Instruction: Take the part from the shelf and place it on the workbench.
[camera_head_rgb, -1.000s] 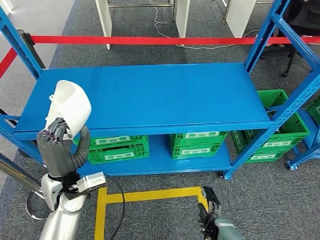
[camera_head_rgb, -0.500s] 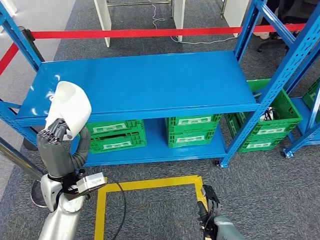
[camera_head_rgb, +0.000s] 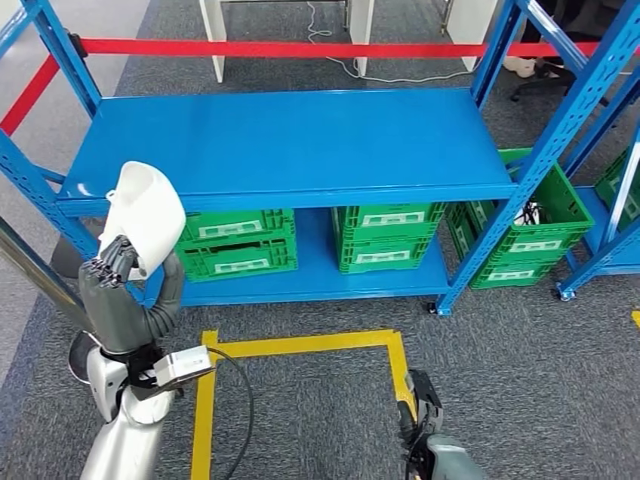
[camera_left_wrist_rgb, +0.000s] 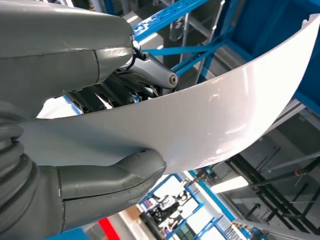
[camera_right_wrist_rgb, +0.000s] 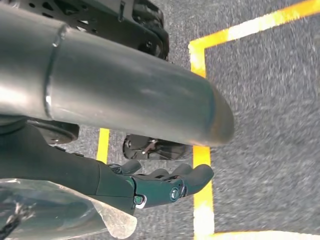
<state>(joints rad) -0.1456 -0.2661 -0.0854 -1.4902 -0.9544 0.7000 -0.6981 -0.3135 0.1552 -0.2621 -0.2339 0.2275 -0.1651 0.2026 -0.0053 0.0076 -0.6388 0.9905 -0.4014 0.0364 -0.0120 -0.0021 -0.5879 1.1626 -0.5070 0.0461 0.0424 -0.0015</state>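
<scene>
A white curved shell part (camera_head_rgb: 145, 214) is raised in my left hand (camera_head_rgb: 115, 280), in front of the left end of the blue shelf (camera_head_rgb: 302, 150). In the left wrist view the thumb (camera_left_wrist_rgb: 113, 177) presses under the part (camera_left_wrist_rgb: 211, 120) and the dark fingers close over its top. My right hand (camera_head_rgb: 417, 412) hangs low at the bottom of the head view, above the carpet, holding nothing. Seen from the right wrist, its fingers (camera_right_wrist_rgb: 166, 185) lie loosely together and nearly straight.
The shelf's top board is bare. Green crates (camera_head_rgb: 238, 248) (camera_head_rgb: 389, 235) sit on its lower level, and another crate (camera_head_rgb: 532, 235) stands to the right. Yellow tape (camera_head_rgb: 302, 345) marks a box on the grey carpet. A red barrier band (camera_head_rgb: 264, 47) runs behind the shelf.
The whole picture has shifted: the camera has drawn back and turned, so the shelf sits higher and further off. My left hand still holds the white part the same way.
</scene>
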